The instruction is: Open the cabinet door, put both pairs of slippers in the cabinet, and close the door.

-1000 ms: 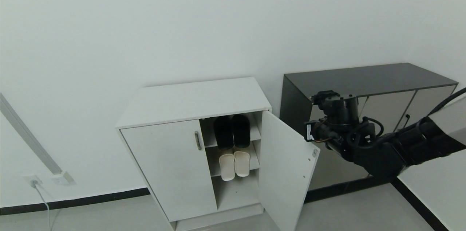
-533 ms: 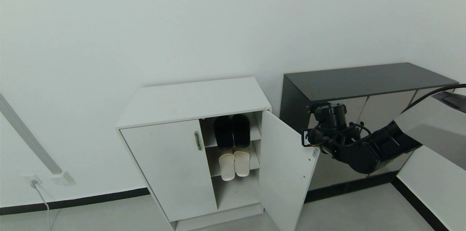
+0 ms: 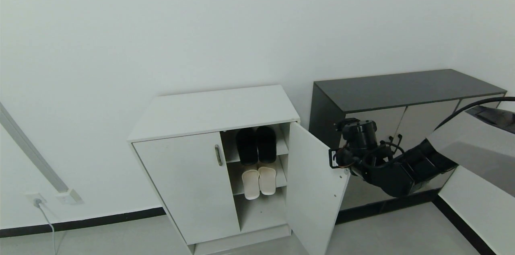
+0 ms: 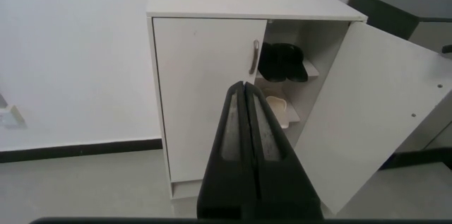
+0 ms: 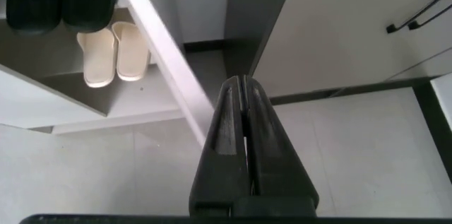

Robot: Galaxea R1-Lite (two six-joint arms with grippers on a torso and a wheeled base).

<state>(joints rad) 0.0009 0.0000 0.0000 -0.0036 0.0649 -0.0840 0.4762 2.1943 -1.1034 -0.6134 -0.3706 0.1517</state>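
Head view: smooth white cabinet door stands open, its free edge just beside the right gripper; black slippers shelved above white slippers.
Left wrist view: left gripper, tapered black fingers pressed together, empty; cabinet ahead.
Right wrist view: fingers flush together, empty; door's thin edge just past the tips.

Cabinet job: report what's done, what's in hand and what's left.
Done: the cabinet has its right door open, and the black slippers sit inside, shelved above the white slippers. In hand: the right gripper, shut, is by that door's outer edge. Left: swing the door closed.
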